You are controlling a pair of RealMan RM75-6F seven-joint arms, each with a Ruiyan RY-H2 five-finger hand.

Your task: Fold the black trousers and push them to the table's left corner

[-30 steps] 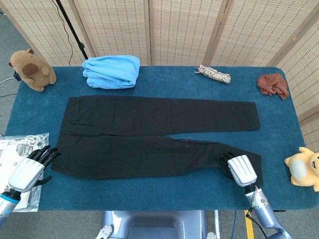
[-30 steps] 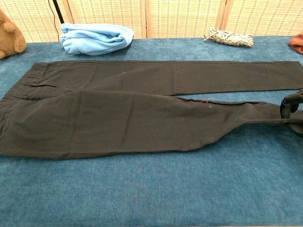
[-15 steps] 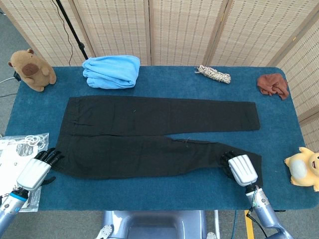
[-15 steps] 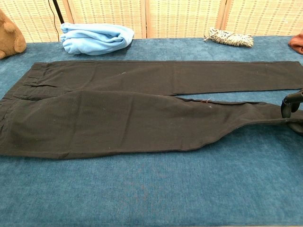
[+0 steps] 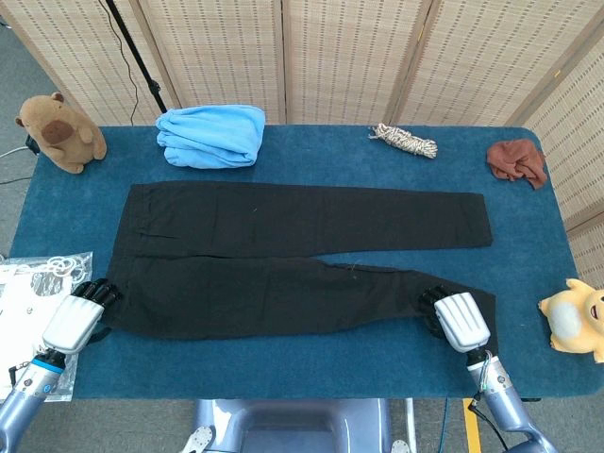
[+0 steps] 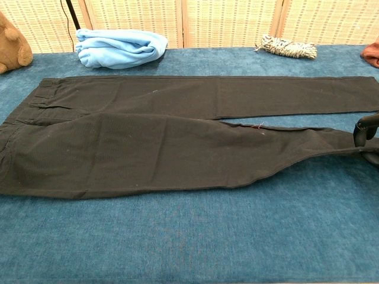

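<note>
Left robot hand (image 5: 75,318) has crept in from the desk's left edge over the last second and now sits at the waistband corner of the black trousers (image 5: 283,255), dark fingertips touching or just under the cloth; whether it has actually pinched the fabric, I cannot tell from here. Right robot hand (image 5: 458,319) hasn't budged: it's down on the hem of the near leg, by the desk's front edge toward the right, fingers curled over the cloth, though a true grip isn't plain in either view.

The trousers lie flat and unfolded across the middle of the desk, waistband toward the left edge, legs running right, the near leg splayed away from the far one.

My read: this is the set-up for the first fold, near leg over far leg. To do it well, both hands should have cloth secured before lifting, rise together, and carry the near edge straight back so hem meets hem and the waistband halves line up.

Around the edges: a blue folded cloth (image 5: 211,135) just behind the waistband, a brown plush toy (image 5: 58,132) in the far left corner, a plastic packet (image 5: 33,293) hanging off the left edge beside the left hand. Those crowd the left side for the later push. Rope bundle (image 5: 403,141), rust-brown rag (image 5: 517,160) and yellow plush (image 5: 578,318) sit well clear.
</note>
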